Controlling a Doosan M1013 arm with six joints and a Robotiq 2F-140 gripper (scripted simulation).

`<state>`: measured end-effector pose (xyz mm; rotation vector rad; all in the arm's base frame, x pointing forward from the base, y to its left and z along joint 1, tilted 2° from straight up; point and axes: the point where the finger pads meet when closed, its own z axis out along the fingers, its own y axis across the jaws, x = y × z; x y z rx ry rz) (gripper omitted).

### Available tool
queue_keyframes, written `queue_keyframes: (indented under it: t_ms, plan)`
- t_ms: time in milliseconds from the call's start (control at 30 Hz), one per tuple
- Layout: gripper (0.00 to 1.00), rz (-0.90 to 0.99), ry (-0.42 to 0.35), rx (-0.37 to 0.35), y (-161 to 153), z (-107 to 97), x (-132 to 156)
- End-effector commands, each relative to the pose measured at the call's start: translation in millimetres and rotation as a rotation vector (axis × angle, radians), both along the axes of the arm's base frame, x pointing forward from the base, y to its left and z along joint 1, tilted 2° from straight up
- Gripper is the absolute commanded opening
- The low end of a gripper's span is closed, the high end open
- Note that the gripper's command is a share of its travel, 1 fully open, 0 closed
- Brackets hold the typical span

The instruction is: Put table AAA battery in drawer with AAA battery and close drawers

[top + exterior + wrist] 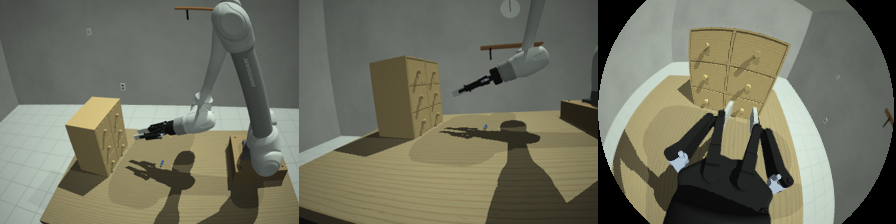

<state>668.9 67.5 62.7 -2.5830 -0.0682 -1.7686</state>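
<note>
The small wooden chest point(87, 129) point(390, 96) point(738, 63) stands at the table's left, with two columns of three drawers, all pushed in. The blue AAA battery point(162, 163) point(485, 127) lies on the table to the right of the chest, in the arm's shadow. It does not show in the wrist view. My gripper point(139, 134) point(455, 93) point(742, 109) hangs tilted fingertips-down in the air, pointing at the chest's front, a short way off it and above the table. Its fingers are drawn close with a small gap and hold nothing.
The arm's wooden base block point(238, 161) point(579, 112) stands at the table's right. A wall shelf point(193, 8) point(508, 46) hangs behind, high up. The table's edges run close to the chest on its left and back sides.
</note>
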Motion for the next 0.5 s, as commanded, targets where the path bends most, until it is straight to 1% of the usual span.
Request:
queue_keyframes:
  t_ms: [0, 333, 467]
  plan:
    - [0.20, 0.000, 0.002, -0.007, -0.4, -2.4, -2.1]
    - [0.20, 0.000, 0.002, -0.007, -0.4, -2.6, -2.0]
    - [0.20, 0.000, 0.002, -0.007, -0.4, -5.6, -0.1]
